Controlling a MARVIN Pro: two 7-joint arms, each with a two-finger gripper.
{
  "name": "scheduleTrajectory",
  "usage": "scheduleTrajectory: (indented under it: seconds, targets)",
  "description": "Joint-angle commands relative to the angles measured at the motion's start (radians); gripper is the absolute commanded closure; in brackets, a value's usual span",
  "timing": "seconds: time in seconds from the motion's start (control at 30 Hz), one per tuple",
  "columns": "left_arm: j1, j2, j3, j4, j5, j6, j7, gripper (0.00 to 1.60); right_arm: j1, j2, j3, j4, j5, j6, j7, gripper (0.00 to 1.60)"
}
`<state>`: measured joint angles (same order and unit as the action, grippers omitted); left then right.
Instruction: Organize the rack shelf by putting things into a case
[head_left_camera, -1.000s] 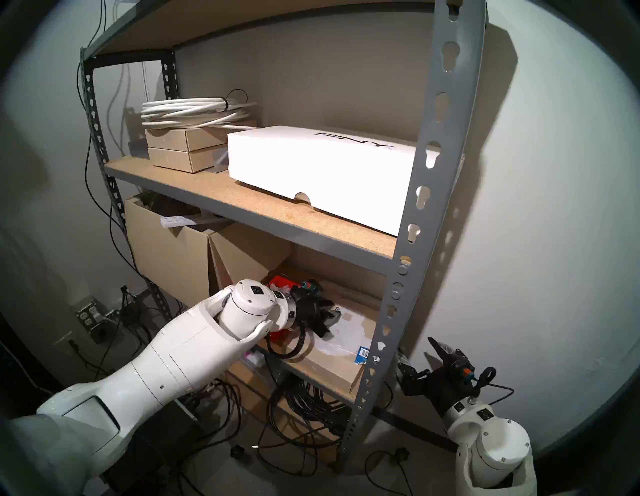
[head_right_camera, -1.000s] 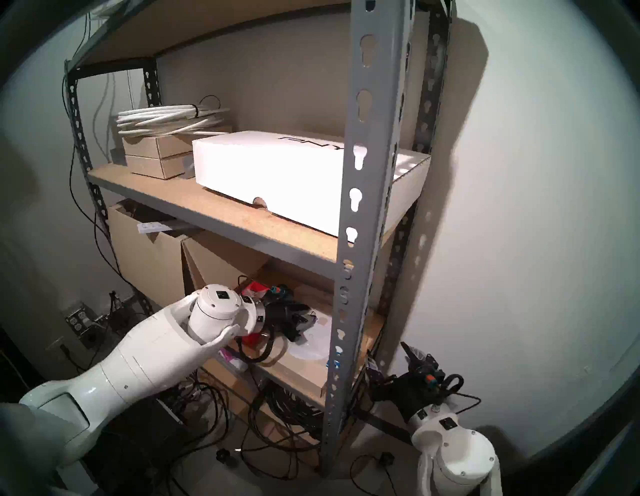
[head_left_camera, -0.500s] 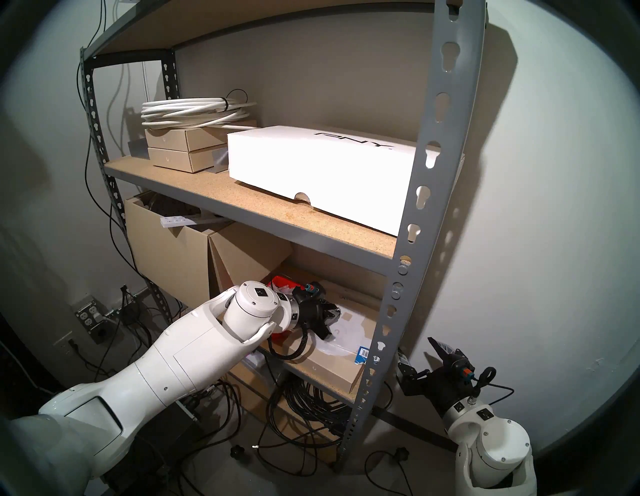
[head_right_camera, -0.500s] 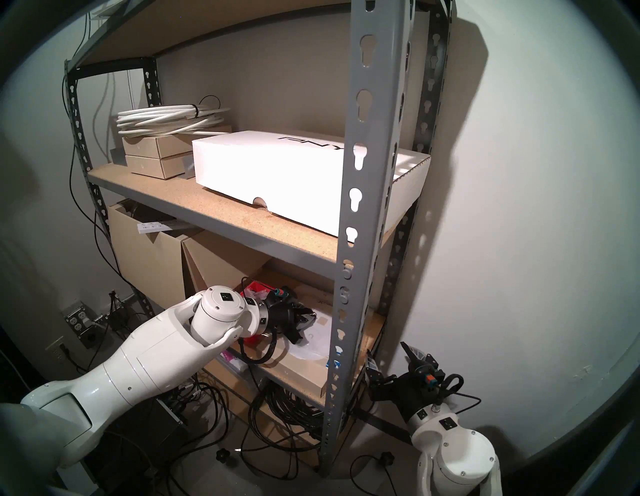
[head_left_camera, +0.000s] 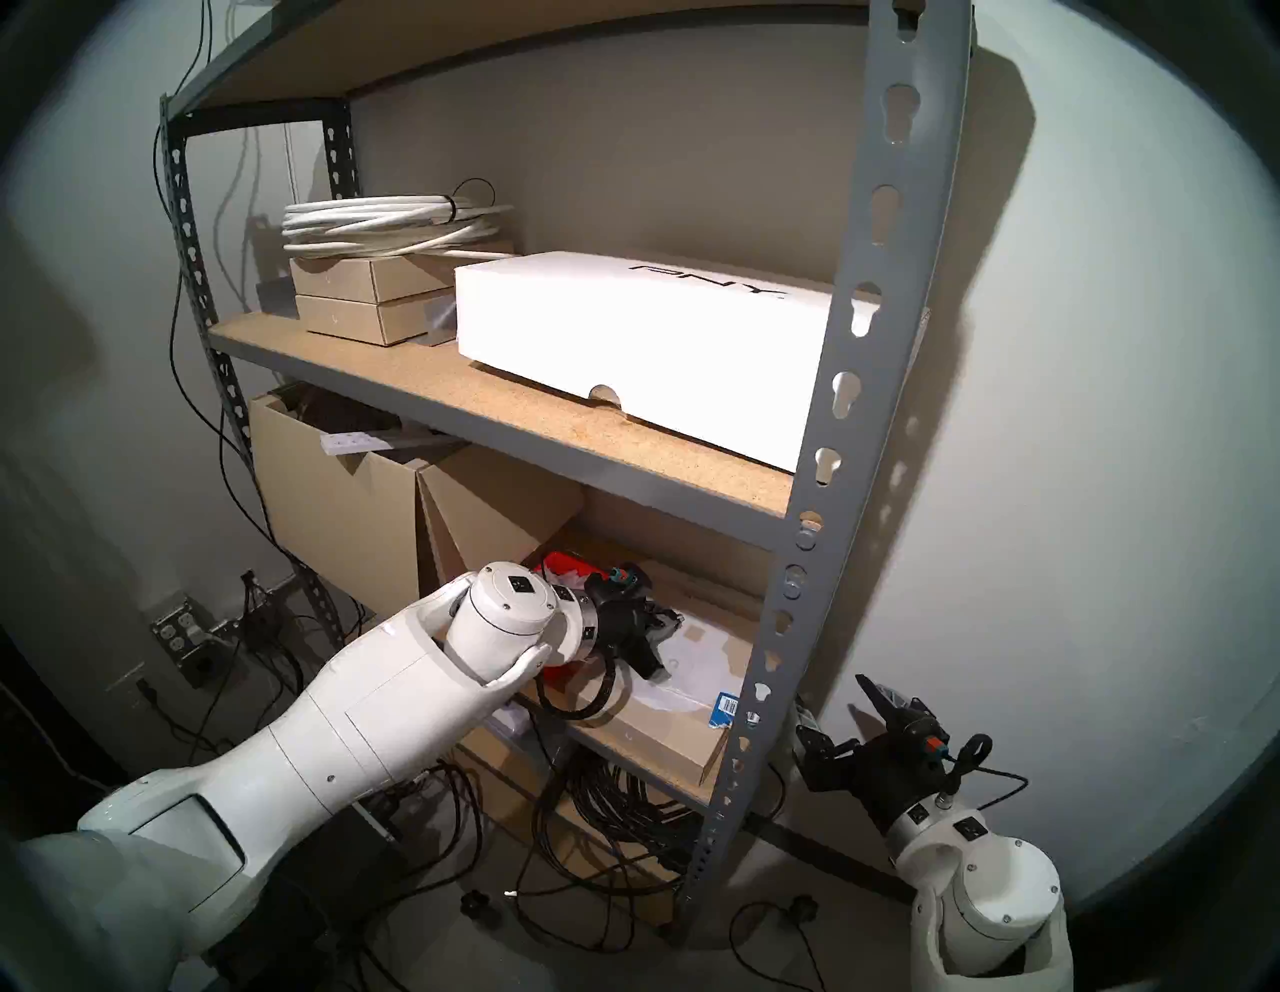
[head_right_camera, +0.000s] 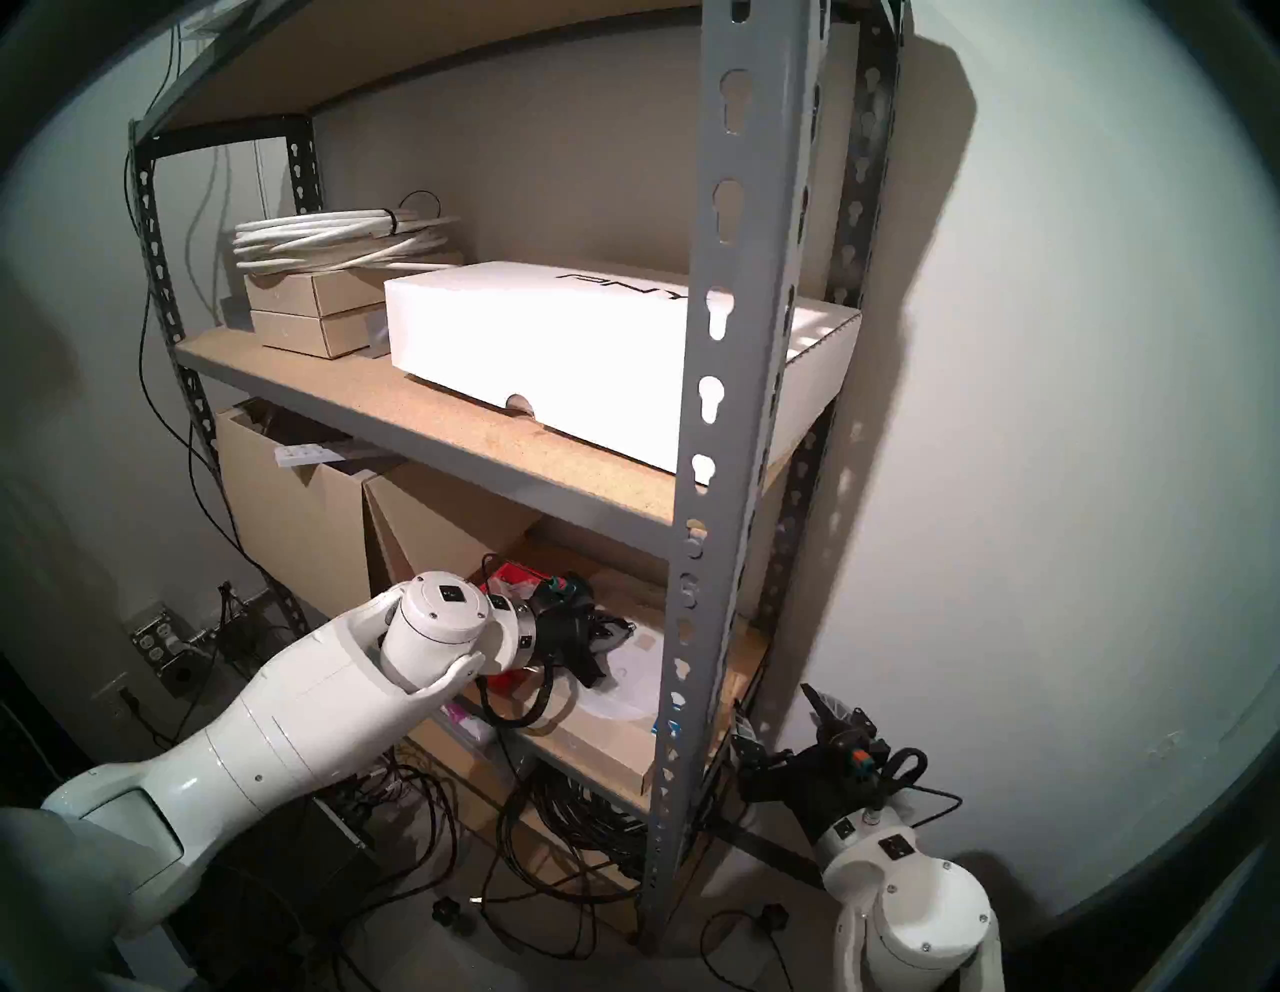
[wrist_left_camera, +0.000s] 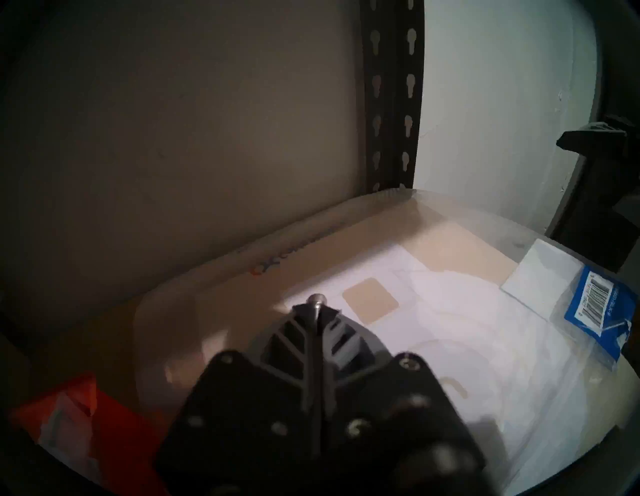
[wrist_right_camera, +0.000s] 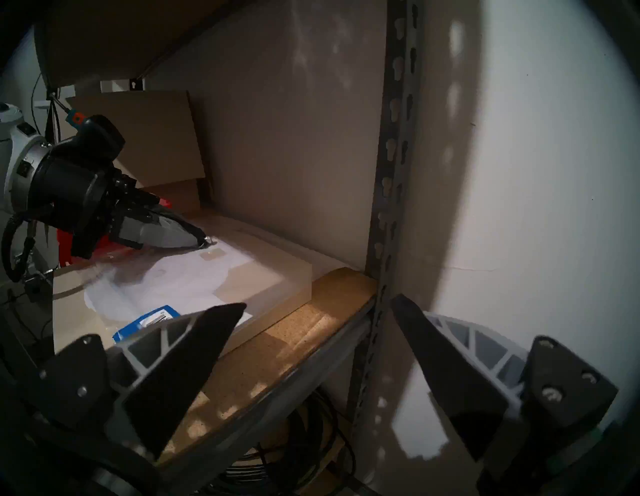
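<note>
In the left wrist view my left gripper (wrist_left_camera: 316, 306) is closing on a small silver screw (wrist_left_camera: 317, 298), whose round head sticks out past the fingertips. It hovers just above a flat cardboard box (head_left_camera: 682, 738) on the lower board of the grey rack shelf (head_left_camera: 852, 388). The red case (head_left_camera: 569, 562) stands behind and to the left of that wrist, partly hidden by it, and shows again as the red case (wrist_left_camera: 114, 412). My right gripper (wrist_right_camera: 320, 301) is open and empty, outside the rack's front right upright, low down.
A white sheet and a clear bag with a blue barcode label (wrist_left_camera: 597, 304) lie on the flat box. Tall cardboard boxes (head_left_camera: 346, 512) stand left of the case. The upper board carries a white PNY box (head_left_camera: 623, 332), small tan boxes and coiled white cable (head_left_camera: 388, 222). Black cables fill the floor below.
The left gripper's fingers are closing on the screw, after the arm edged slightly up and right over the flat box. The right arm has stayed put.
</note>
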<state>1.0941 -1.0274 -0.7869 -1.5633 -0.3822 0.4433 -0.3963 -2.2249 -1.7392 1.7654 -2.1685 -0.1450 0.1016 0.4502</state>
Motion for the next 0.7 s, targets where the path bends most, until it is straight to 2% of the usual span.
scheduleTrajectory:
  seconds: [0.0, 0.23, 0.67]
  targets:
    - [-0.001, 0.009, -0.023, -0.038, -0.014, -0.003, 0.003, 1.6, 0.005, 0.001, -0.001, -0.021, 0.0, -0.009, -0.001, 0.0]
    - [0.026, 0.05, -0.057, -0.098, -0.042, -0.003, 0.014, 1.6, 0.006, 0.0, 0.0, -0.021, 0.0, -0.009, 0.0, 0.0]
    - [0.138, 0.232, -0.19, -0.287, -0.13, -0.023, -0.01, 1.6, 0.007, 0.0, 0.0, -0.02, 0.0, -0.008, 0.001, 0.0]
